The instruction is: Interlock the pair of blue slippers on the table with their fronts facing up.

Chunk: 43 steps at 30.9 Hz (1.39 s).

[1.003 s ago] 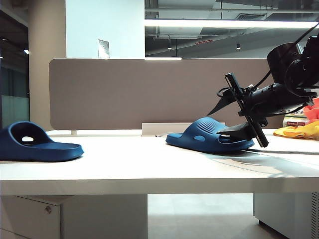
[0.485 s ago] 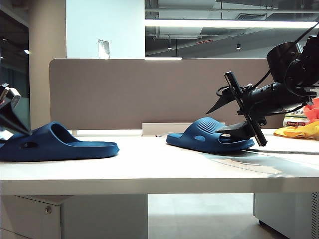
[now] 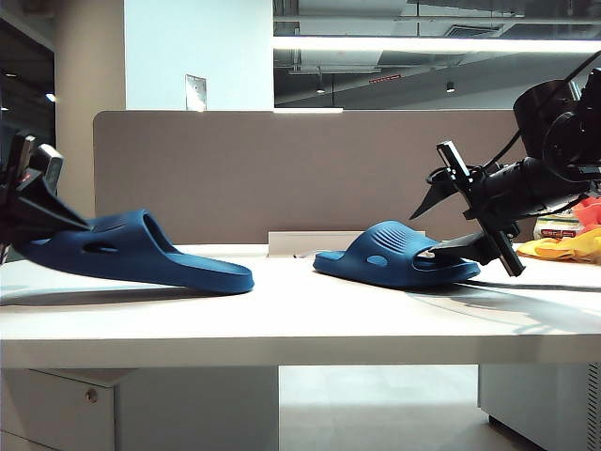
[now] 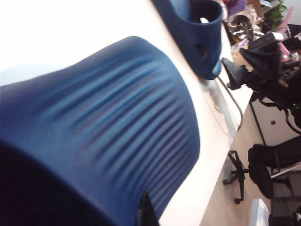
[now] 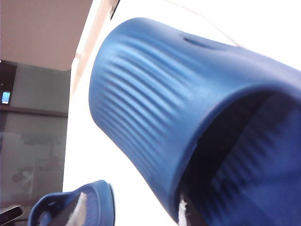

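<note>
Two blue slippers lie on the white table (image 3: 310, 319). The left slipper (image 3: 141, 252) (image 4: 108, 122) is tilted, its toe raised off the table and its heel touching it. My left gripper (image 3: 77, 227) is shut on that toe at the far left; one dark fingertip (image 4: 146, 212) shows against the ribbed strap. The right slipper (image 3: 394, 256) (image 5: 155, 94) rests flat, toe pointing right. At its toe my right gripper (image 3: 427, 232) (image 5: 130, 208) stands open, the lower finger (image 3: 455, 246) low at the toe and the upper one well above the strap.
A grey-brown divider panel (image 3: 282, 169) backs the table. A low white box (image 3: 305, 242) sits against it. Yellow and red items (image 3: 568, 244) lie at the far right, with a cable (image 3: 545, 285) on the table near them. Between the slippers is bare table.
The left gripper has come into view, closed on the left slipper, dragged it to the right and lifted its toe. The right gripper has shifted slightly right; the right slipper has stayed put.
</note>
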{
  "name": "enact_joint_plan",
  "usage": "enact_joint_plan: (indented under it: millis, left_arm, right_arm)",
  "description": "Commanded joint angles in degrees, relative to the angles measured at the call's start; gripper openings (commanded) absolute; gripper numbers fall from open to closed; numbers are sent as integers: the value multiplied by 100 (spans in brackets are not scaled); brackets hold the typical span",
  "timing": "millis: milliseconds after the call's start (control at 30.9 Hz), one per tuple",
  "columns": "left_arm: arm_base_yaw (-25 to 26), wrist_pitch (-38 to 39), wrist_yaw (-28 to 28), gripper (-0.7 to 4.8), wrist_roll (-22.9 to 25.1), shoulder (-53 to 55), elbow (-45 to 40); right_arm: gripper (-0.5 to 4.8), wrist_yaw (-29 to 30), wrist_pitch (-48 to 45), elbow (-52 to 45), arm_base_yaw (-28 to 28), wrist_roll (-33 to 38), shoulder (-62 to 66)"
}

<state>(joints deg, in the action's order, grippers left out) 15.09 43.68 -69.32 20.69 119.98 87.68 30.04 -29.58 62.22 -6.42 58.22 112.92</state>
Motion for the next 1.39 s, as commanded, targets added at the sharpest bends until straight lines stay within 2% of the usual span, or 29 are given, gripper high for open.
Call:
enact_joint_plan:
  millis: [32,162,259,323,356,388,453,517,582,679,776,938,1035,1164,1391]
  left_arm:
    - [-105,-111,-210,-6,-17,-221,22]
    - [-216,-114,-299,-6,-120,-507,22]
    - [-297,-116,-297,-6,-120,-785,22]
    - [-297,-101,-299,-6,-131,-903,20]
    - [-297,-98,-299,-6,-142,-920,22]
    - [-299,-90,-317,-6,-142,-962,17]
    - [-302,-105,-422,-6,-140,-964,17]
    - [-302,-120,-411,-6,-136,-962,17]
    - [-299,-188,-374,-6,-138,-962,17]
    - [-284,-299,-216,-6,-144,-962,17]
    - [-247,-310,264,-6,-140,-957,17]
    - [-251,-509,236,-6,-238,-957,17]
    - [-260,-520,-57,-6,-313,-944,17]
    - [-258,-496,-540,-6,-361,-931,15]
    - [-260,-367,-402,-6,-358,-920,15]
  right_arm:
    - [252,-240,-63,33,22,-48,-26]
    - [252,-413,127,227,33,-179,133]
    - [252,-26,262,804,13,-184,557]
    - [250,-234,393,920,-20,-190,592]
    - [227,-306,393,929,-22,-195,592]
    - [130,-313,369,940,-20,-278,592]
    - [51,-273,369,944,-20,-319,590]
    - [46,-87,365,944,-20,-334,590]
    - [19,262,295,944,15,-341,588]
    - [16,874,260,940,142,-343,520]
    - [8,1443,282,938,376,-341,278]
    - [8,2719,492,938,704,-245,-59]
    - [8,3447,603,935,726,-225,-129]
    - [8,3781,678,935,723,-238,-186]
    - [8,4227,686,935,713,-229,-380]
